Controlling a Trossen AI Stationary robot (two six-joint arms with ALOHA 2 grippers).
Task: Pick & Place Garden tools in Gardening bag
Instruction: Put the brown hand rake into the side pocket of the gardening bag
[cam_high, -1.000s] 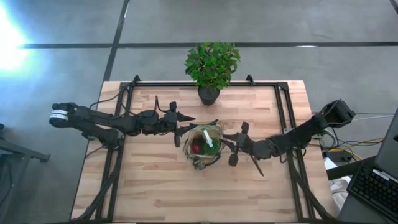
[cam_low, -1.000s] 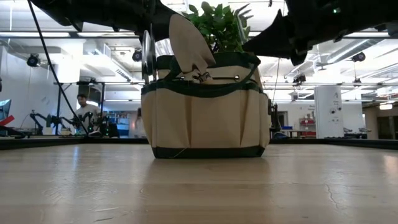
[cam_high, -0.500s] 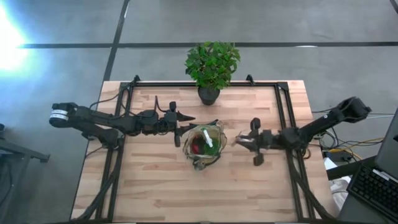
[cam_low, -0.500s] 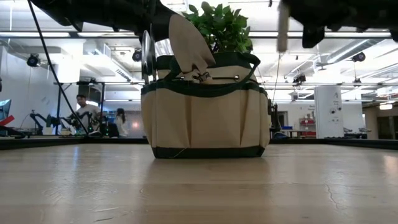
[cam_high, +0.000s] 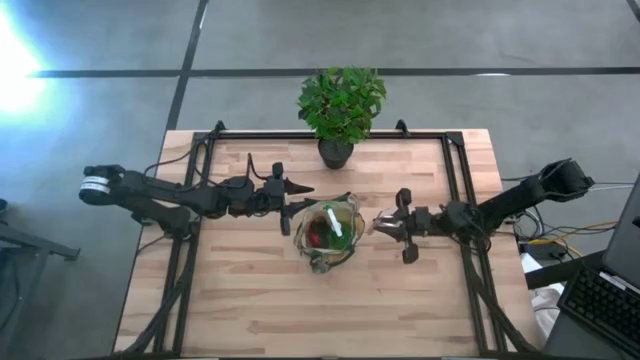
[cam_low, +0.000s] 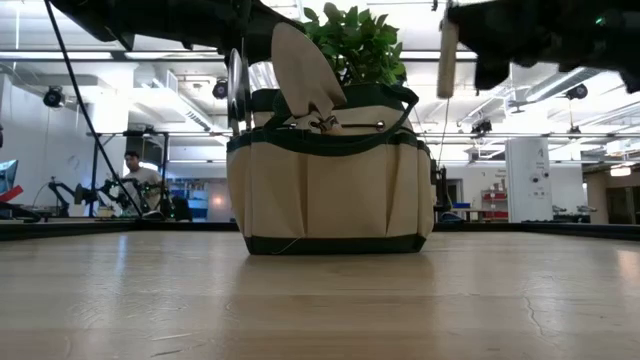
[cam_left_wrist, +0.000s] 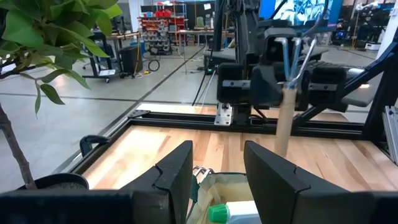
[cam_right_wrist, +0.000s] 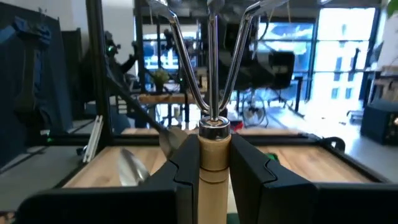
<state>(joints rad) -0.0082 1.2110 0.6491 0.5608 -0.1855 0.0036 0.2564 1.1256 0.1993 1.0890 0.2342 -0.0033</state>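
From above, the gardening bag sits mid-desk, potted plant behind it; bare wood lies in front. The left gripper hovers spread beside it. From the right wrist, the right gripper pinches a hand rake.

bright, even indoor light. a strong white glare burns out the upper left edge of the high view. in the low view, ceiling strip lights glow behind the gardening bag, and the wooden table carries a soft sheen. the right wrist view's windows at upper right are blown out.
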